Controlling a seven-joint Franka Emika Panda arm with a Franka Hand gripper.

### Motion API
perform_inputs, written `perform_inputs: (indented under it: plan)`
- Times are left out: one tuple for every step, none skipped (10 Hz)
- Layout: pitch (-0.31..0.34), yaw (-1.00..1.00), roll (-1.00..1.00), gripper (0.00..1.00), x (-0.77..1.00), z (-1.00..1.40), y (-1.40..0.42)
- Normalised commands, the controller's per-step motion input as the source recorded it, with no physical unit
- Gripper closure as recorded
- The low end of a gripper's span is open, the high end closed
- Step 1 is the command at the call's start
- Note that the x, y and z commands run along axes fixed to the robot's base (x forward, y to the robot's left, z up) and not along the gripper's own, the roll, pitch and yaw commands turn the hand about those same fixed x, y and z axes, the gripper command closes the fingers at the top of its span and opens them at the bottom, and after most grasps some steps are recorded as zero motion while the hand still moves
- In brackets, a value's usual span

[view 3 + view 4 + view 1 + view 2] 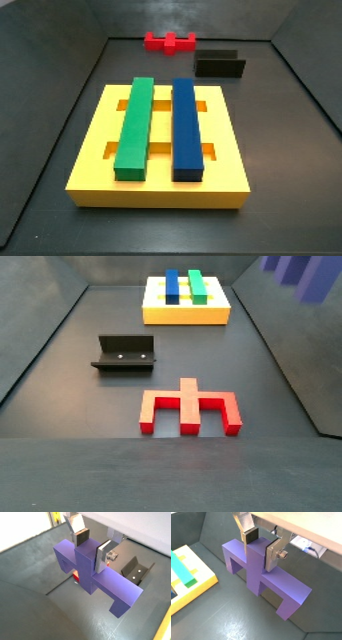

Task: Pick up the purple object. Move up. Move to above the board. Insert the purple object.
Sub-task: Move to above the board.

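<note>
The gripper (261, 546) was clamped on the purple object (258, 572), its silver fingers (275, 554) pressing the central stem, holding it well above the floor. Beyond it in a side view lay the red piece (190, 408), then the fixture (124, 353) behind that piece, and farthest the yellow board (186, 301) carrying a green bar (195, 285) and a blue bar (173, 285)
</note>
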Motion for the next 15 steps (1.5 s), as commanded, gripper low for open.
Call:
perform_inputs:
  plan:
    - [0.081,0.0,-0.01,1.0,0.06,0.18,0.0]
    - [0.034,1.0,0.0,1.0,0.73,0.2,-1.4]
    - [0.035,1.0,0.0,1.0,0.72,0.19,-1.4]
    - [0.049,1.0,0.01,1.0,0.77,0.17,-1.4]
    - [0.049,1.0,-0.01,1.0,0.78,0.17,-1.4]
    - [0.052,1.0,0.0,1.0,0.78,0.18,-1.4]
    - [0.055,1.0,0.0,1.0,0.77,0.18,-1.4]
    - [0.064,1.0,0.0,1.0,0.81,0.19,-1.4]
    - [0.072,1.0,0.0,1.0,0.82,0.19,-1.4]
    - [0.089,1.0,0.01,1.0,0.88,0.19,-1.4]
    - [0.104,1.0,0.01,1.0,0.41,0.11,-0.6]
    - [0.106,1.0,0.01,1.0,0.22,0.07,-0.29]
    - [0.092,1.0,0.01,1.0,0.08,0.04,-0.13]
    - [0.096,1.0,0.01,1.0,0.06,0.03,-0.1]
    - [0.102,1.0,0.02,1.0,0.06,0.03,-0.09]
